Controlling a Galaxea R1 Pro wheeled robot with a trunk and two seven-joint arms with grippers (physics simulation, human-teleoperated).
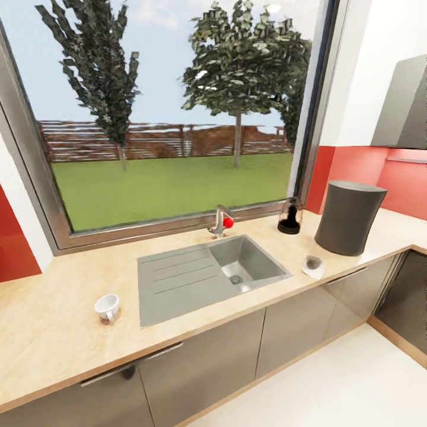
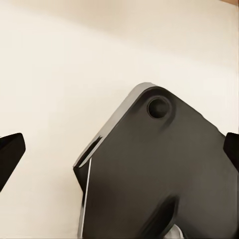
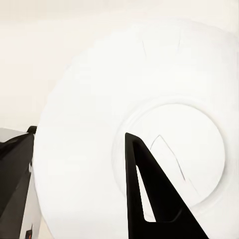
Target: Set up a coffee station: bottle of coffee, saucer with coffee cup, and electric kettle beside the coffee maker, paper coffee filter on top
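The charcoal coffee maker (image 1: 349,216) stands at the right end of the kitchen countertop (image 1: 59,320). Left of it, by the window, stands the glass electric kettle (image 1: 290,216). A small white piece with a dark centre (image 1: 312,265), perhaps the paper coffee filter, lies in front of the coffee maker. The white coffee cup (image 1: 107,306) lies left of the sink. In the right wrist view my right gripper (image 3: 79,133) is shut on the white saucer (image 3: 164,74), one finger (image 3: 149,194) across its face. My left gripper (image 2: 122,149) is open and holds nothing. The bottle of coffee is out of view.
A steel sink (image 1: 204,274) with a tap and red knob (image 1: 228,222) sits mid-counter under a large window. Dark grey cabinet fronts (image 1: 207,367) run below, and pale floor lies at lower right. A grey wall cabinet (image 1: 406,107) hangs above the red backsplash. A dark robot part (image 2: 159,174) lies beneath my left gripper.
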